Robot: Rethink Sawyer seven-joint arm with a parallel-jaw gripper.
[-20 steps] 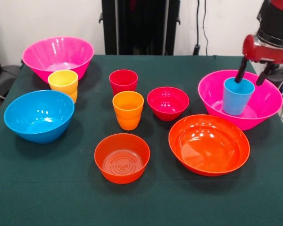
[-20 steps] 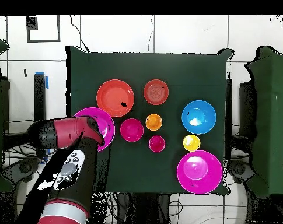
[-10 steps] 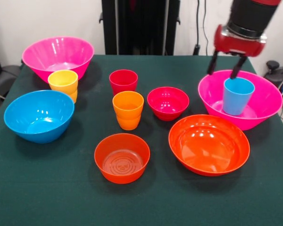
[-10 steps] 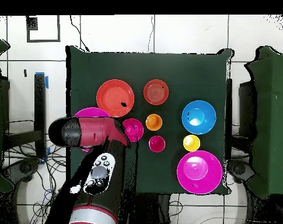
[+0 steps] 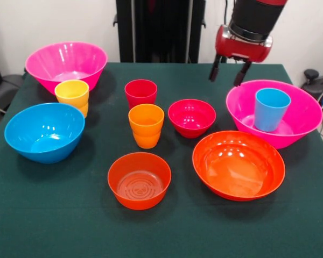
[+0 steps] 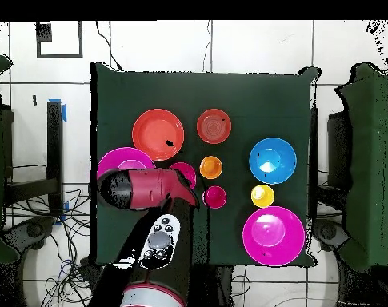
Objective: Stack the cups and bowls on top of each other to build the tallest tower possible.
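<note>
My gripper (image 5: pixel 226 74) is open and empty. It hangs above the table's far side, behind the crimson bowl (image 5: pixel 191 117) and up-left of the right pink bowl (image 5: pixel 307 115). The blue cup (image 5: pixel 271 109) stands upright inside that pink bowl. The red cup (image 5: pixel 141 93), orange cup (image 5: pixel 146 125) and yellow cup (image 5: pixel 72 95) stand apart on the cloth. The blue bowl (image 5: pixel 44 131), second pink bowl (image 5: pixel 66 63), small orange bowl (image 5: pixel 139 180) and wide orange bowl (image 5: pixel 238 164) sit separately. In the overhead view the arm (image 6: pixel 145 190) covers part of the pink bowl (image 6: pixel 115 160) and hides the blue cup.
The green cloth-covered table (image 5: pixel 54 215) holds everything. A black pedestal (image 5: pixel 159 29) stands behind the far edge. In the overhead view the wide orange bowl (image 6: pixel 158 133), small orange bowl (image 6: pixel 214 125) and blue bowl (image 6: pixel 272 160) lie beyond the arm.
My gripper has let go of the blue cup, which stays in the right pink bowl. It has risen and moved left in the front view, away from that bowl.
</note>
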